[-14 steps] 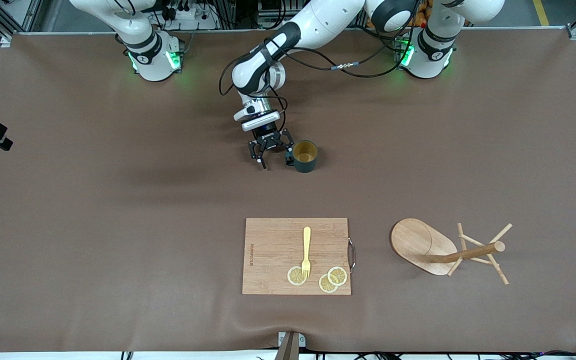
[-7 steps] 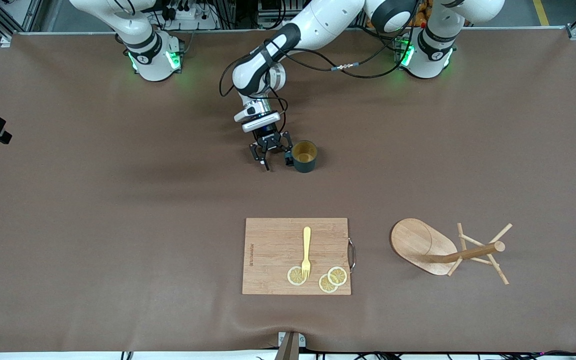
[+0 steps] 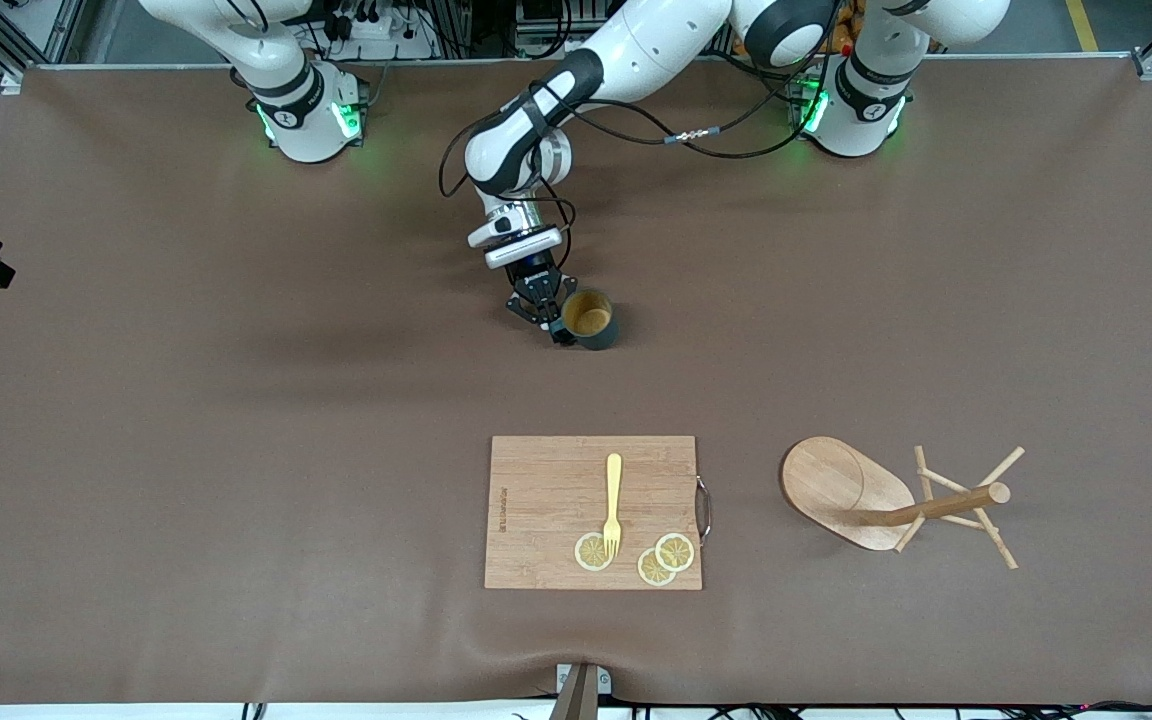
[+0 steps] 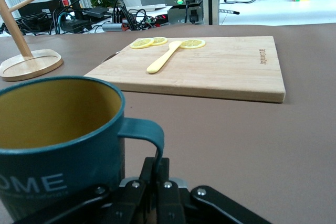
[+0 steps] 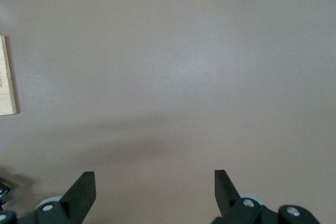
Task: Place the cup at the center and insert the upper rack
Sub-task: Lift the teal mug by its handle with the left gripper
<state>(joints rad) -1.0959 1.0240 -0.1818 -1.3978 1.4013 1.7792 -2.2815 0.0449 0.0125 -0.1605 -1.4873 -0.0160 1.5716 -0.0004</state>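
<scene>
left claw (image 3: 548, 322) down at table (image 3: 236, 450) level, pinching the cup (image 3: 591, 320) by its loop handle; cup upright on table, mid-table, farther from front cam than cutting board (image 3: 546, 480). upper rack (image 3: 851, 490) stands upright on its base twd left arm's end, beside board. right claw (image 5: 152, 192) spread wide, holds nothing, waiting above bare table.

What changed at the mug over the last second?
The left hand closed its open fingers on the loop handle of the dark teal lettered mug, which shifted slightly toward the right arm's end. The right hand stayed open; the upright wooden mug tree and rectangular wooden cutting board stayed put.
</scene>
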